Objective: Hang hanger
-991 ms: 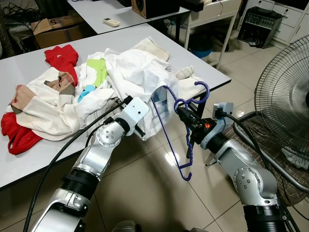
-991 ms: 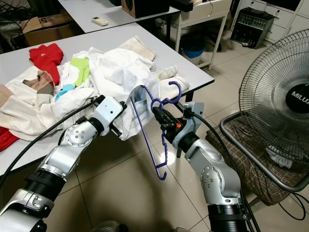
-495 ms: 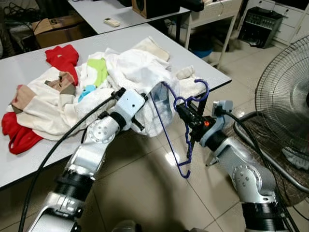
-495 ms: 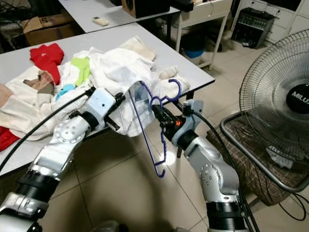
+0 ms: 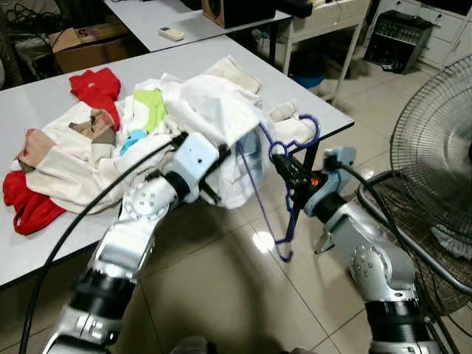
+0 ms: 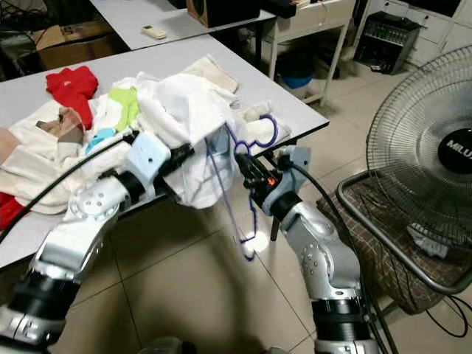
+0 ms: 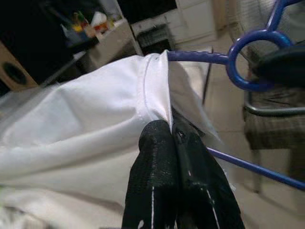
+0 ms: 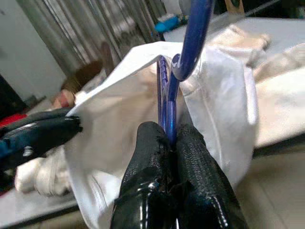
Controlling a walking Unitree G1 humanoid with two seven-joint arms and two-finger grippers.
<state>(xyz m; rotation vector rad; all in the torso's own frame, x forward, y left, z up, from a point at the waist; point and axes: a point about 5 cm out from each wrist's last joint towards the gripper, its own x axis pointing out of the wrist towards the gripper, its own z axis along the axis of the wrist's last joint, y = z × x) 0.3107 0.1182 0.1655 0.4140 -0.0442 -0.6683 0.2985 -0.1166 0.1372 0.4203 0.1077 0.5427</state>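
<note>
**Hanger going into the white garment**

Compared with a second ago, both arms are sitting about as far apart: the left gripper (image 5: pixel 210 193) is lifting the white garment (image 5: pixel 221 125) higher and further toward 3 o'clock, and the purple hanger (image 5: pixel 284 188) is still nosing into the cloth.

The right gripper (image 8: pixel 167 157) is clamping its two black fingers together on the hanger's wire just below the hook, as its wrist view is showing. The left gripper's fingers (image 7: pixel 164 167) are pinching shut on the garment's hemmed edge, with one hanger shoulder passing just beside them.

The hanger is hanging off the edge of the white table (image 5: pixel 44 103), its long axis running roughly from 12 down to 6 o'clock, hook uppermost near the table corner, lower end over the tiled floor (image 5: pixel 221 295). From the right gripper, the held-open cloth is lying toward 9 o'clock, so the next move looks like sliding the hanger that way. A heap of other clothes (image 5: pixel 88 140) is covering the table behind.
</note>
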